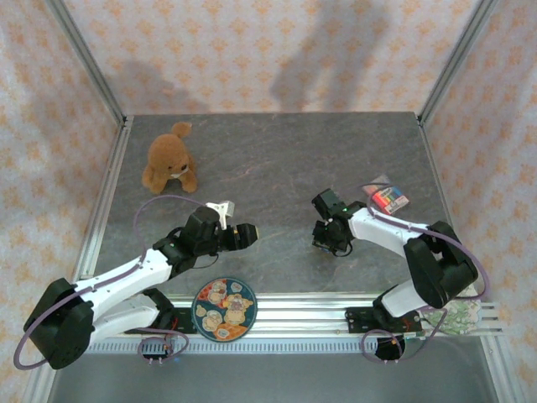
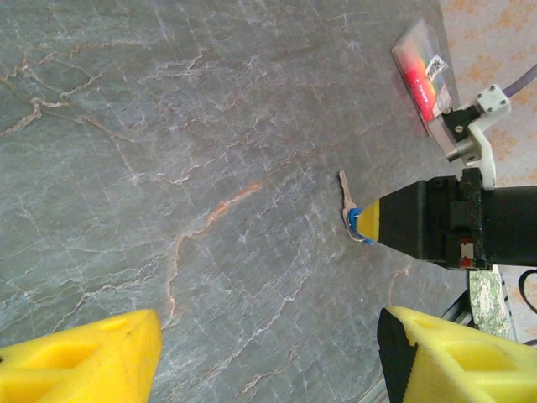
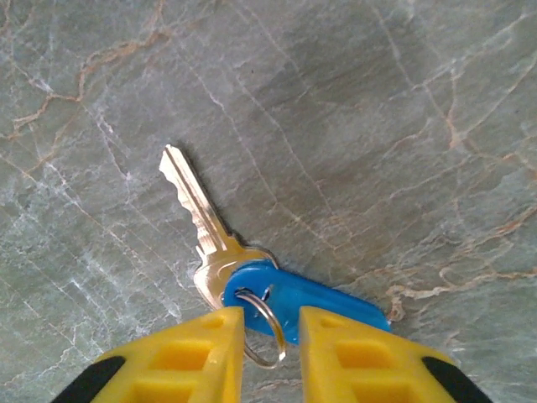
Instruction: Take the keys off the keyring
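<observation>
Silvery key (image 3: 201, 222) lies just beyond the right end effector (image 3: 270, 317), blade pointing away; its fingers (image 3: 189, 357) straddle the keyring (image 3: 283, 336), pinch unclear. The left end effector (image 2: 268, 336) gapes, well left.

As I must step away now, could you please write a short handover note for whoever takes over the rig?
Claws: the left claw is open and empty above the table. The right claw is down at the table, one finger on either side of the keyring; I cannot tell whether it grips.
Things: one silver key and a blue tag hang on the keyring, lying flat on the table.
Done: nothing is removed.
Left: secure the keyring, then work the key off it.
</observation>
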Controlling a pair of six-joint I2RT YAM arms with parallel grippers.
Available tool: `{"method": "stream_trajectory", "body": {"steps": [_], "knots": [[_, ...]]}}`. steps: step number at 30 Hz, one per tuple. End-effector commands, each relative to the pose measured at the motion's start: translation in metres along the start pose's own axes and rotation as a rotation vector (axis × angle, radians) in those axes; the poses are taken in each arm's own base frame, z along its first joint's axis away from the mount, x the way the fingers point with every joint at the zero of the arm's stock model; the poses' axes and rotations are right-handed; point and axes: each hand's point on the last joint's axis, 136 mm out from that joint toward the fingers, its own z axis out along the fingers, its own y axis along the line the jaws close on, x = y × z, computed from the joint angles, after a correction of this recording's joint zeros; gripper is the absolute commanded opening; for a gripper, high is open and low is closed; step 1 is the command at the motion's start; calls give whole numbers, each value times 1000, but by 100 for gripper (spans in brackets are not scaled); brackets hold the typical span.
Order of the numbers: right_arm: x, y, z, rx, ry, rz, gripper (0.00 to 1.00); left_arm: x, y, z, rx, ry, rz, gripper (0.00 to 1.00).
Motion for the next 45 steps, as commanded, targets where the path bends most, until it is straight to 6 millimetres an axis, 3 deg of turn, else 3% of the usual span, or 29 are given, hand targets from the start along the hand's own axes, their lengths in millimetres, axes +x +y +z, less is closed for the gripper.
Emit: {"method": "stream_trajectory", "body": {"steps": [1,7,15,22,33,45], "knots": [[2,-4,6,22,3,5,20,-3,0,-3,-10,-27,20,70],[-2,-1,-4,18,-23,0,0,-4,1,-4,-14,-33,20,70],[-20,13,-55,-10,-118,-58,0,-11,-2,-11,-21,-64,35,70],[-35,40,-108,-82,-185,-134,0,-22,-13,-19,-21,-85,78,70],[-53,92,-185,-245,-271,-290,0,-53,-51,-38,24,-150,203,72],[-61,142,-237,-394,-283,-420,0,-83,-103,-59,141,-237,362,72]]}}
